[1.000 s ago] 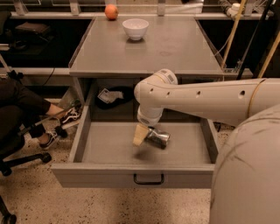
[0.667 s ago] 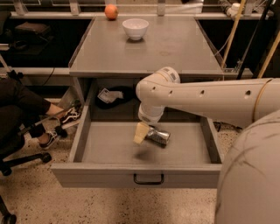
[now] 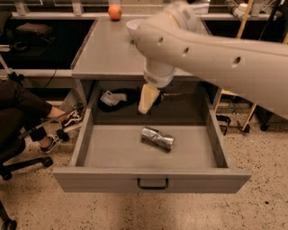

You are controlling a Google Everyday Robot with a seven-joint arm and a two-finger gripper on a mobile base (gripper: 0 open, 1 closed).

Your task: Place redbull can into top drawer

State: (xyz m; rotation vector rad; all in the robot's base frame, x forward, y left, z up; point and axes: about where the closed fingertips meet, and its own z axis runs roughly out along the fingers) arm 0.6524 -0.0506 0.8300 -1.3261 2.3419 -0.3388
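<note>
The redbull can (image 3: 157,138), silvery and dented, lies on its side on the floor of the open top drawer (image 3: 90,148), near its middle. The drawer's front panel with its dark handle (image 3: 153,183) faces me. My gripper (image 3: 146,105) hangs from the white arm above the back of the drawer, up and to the left of the can and clear of it. It is open and holds nothing.
The grey cabinet top (image 3: 108,54) carries a white bowl (image 3: 133,26), partly hidden by my arm, and an orange fruit (image 3: 114,12) at the back. A dark bundle (image 3: 112,99) lies behind the drawer. A seated person's leg and shoes (image 3: 58,130) are at the left.
The gripper has let go of the can and risen out of the drawer towards the cabinet top. The can stays lying in the drawer.
</note>
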